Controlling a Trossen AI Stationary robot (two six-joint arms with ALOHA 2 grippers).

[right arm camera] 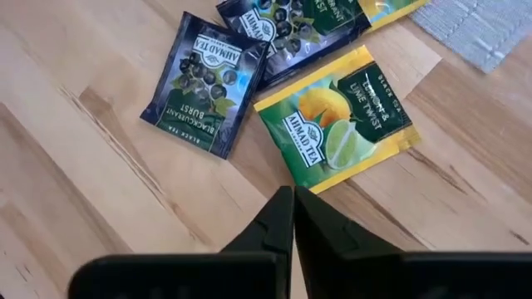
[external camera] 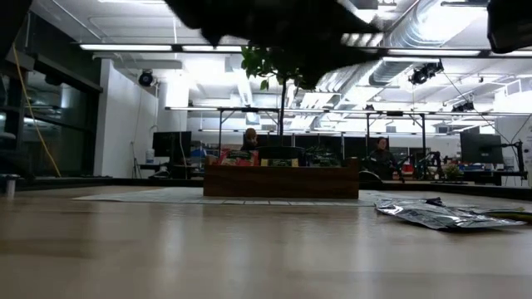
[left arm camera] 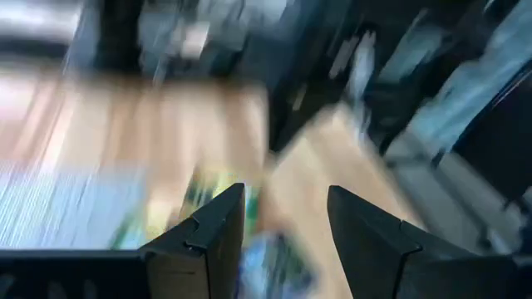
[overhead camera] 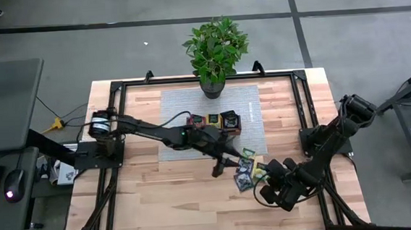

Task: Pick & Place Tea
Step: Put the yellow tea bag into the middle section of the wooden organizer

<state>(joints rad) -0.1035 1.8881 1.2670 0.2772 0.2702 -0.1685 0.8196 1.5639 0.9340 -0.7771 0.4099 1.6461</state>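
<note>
Sachets of tea [overhead camera: 247,168], small flat squares in yellow-green and dark blue-black, lying loose on pale wooden tabletop [overhead camera: 160,198], just off the near right corner of grey woven mat [overhead camera: 176,106]. More sachets, red and yellow among them, standing in brown wooden three-compartment tray [overhead camera: 213,122] on the mat, in front of potted green plant [overhead camera: 214,53].

Right gripper [right arm camera: 293,199], dark, two-fingered, hovering low over the loose pile on the side away from the mat; jaws pressed together, nothing between them. Fingertips pointing at near edge of yellow lemon-and-lime sachet [right arm camera: 337,120]; whether touching it, cannot tell. Dark blackcurrant sachet [right arm camera: 205,83] lying just beside the yellow one, corners nearly meeting; a second dark sachet [right arm camera: 291,29] partly overlapping both.

Left gripper [overhead camera: 218,168], dark, reaching out over the near right corner of the mat, beside the loose sachets; fingers [left arm camera: 218,224] standing apart, nothing visible between them. Left wrist view smeared, sachets below showing only as green and blue patches.

From table height: tray sitting mid-table on the mat, crumpled-looking sachets [external camera: 436,214] lying flat off to one side of it. Two people seated in the room beyond.
</note>
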